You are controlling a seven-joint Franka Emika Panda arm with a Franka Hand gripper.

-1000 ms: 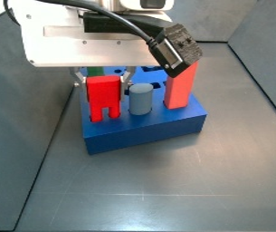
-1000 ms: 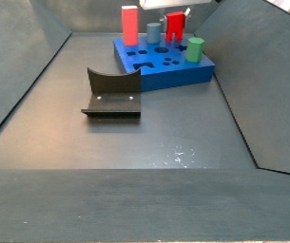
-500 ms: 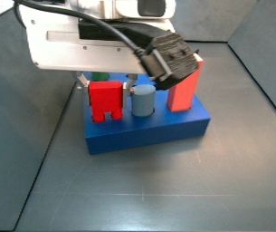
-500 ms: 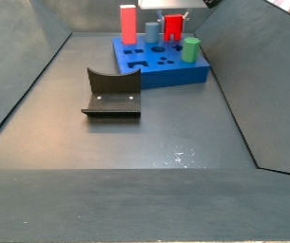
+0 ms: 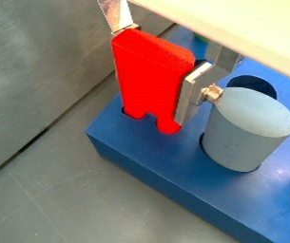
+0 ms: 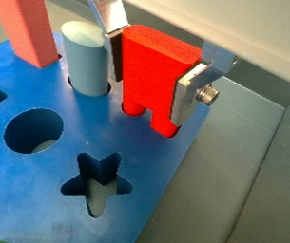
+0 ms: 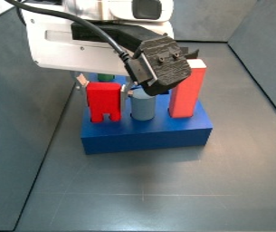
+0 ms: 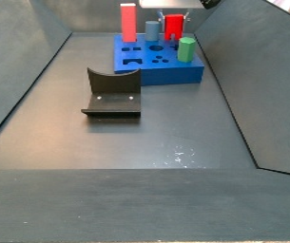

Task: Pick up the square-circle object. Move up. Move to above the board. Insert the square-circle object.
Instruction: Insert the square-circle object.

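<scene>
In both wrist views the hand (image 5: 158, 57) pinches the square-circle object (image 5: 151, 78), its silver fingers (image 6: 196, 84) flat against the matte red faces, legs reaching the matte blue board (image 6: 58, 176) just below.

In a side view the board (image 7: 147, 134) has shifted slightly since a second ago, the block lower: insertion looks underway.

1. Board (image 7: 147, 136): one.
2. Square-circle object (image 7: 102, 100): one.
3. Orange-red block (image 7: 187, 91): one.
4. Grey cylinder (image 7: 141, 101): one.
5. Green cylinder (image 8: 185, 49): one.
6. Fixture (image 8: 111, 93): one.
7. Gripper (image 6: 155, 55), over the board: one.
</scene>
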